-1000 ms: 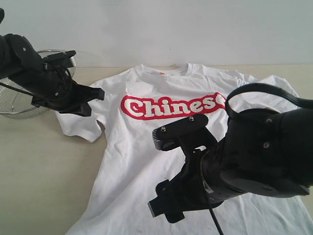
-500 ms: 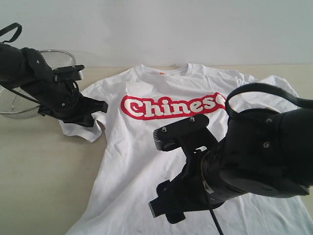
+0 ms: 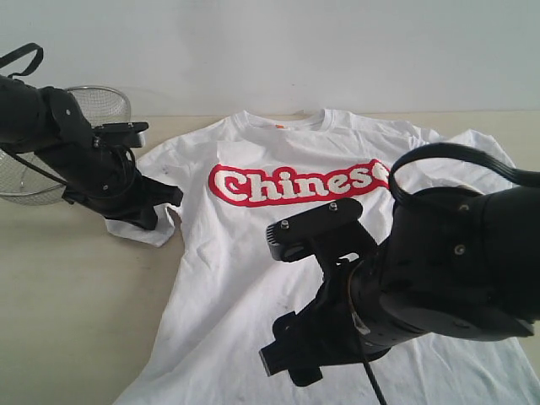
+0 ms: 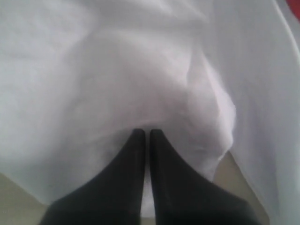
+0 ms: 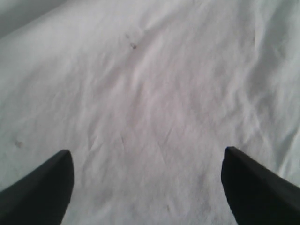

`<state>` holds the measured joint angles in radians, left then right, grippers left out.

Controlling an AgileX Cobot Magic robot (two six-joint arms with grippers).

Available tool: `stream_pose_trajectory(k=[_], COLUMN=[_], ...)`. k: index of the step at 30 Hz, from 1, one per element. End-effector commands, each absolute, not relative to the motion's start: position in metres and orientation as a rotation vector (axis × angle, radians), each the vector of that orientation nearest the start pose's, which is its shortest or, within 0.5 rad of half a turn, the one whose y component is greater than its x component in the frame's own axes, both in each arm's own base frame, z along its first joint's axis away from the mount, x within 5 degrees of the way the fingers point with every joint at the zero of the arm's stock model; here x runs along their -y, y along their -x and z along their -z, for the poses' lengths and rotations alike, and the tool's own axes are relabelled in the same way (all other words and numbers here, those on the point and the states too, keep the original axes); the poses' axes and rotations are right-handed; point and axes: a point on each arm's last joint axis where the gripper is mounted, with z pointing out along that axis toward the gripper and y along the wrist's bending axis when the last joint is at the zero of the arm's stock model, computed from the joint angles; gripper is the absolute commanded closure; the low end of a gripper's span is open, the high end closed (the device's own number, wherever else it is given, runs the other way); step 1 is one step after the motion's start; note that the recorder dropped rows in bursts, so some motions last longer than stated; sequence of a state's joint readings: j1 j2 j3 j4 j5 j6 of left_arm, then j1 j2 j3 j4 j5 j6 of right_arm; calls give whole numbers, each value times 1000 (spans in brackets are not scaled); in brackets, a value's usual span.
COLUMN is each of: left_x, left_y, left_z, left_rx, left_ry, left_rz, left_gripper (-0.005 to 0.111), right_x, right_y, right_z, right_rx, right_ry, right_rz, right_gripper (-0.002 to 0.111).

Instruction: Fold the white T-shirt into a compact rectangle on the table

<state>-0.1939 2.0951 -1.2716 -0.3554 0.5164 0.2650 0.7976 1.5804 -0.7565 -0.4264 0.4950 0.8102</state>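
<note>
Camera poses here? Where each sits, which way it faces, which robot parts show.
Exterior: off-robot, at the hem side, looking down over the pale beige table at the white short-sleeved T-shirt; both arms show.
Left wrist: on the left arm, facing along the shut left gripper pinching sleeve cloth.
Right wrist: on the right arm, facing past the open right gripper onto flat cloth.
Shared: all see the shirt.
</note>
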Motion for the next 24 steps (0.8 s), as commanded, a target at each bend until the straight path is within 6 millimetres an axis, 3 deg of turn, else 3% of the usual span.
stream_pose_trajectory(k=[1, 12, 24], left_x=[92, 75, 73], left_y=[-393, -396, -418], left_z=[-104, -103, -116], left_rx=[-2838, -2850, -2763], left_ry=[-249, -242, -128], left_rz=[296, 42, 66], left_gripper=[102, 102, 102], right_x=[-184, -184, -184], right_y=[-205, -205, -205], right_z=[-174, -174, -174], right_rx=[-2673, -2673, -2673], right_ry=[447, 447, 447], right_rz=[-86, -86, -86], right_gripper=[31, 31, 31])
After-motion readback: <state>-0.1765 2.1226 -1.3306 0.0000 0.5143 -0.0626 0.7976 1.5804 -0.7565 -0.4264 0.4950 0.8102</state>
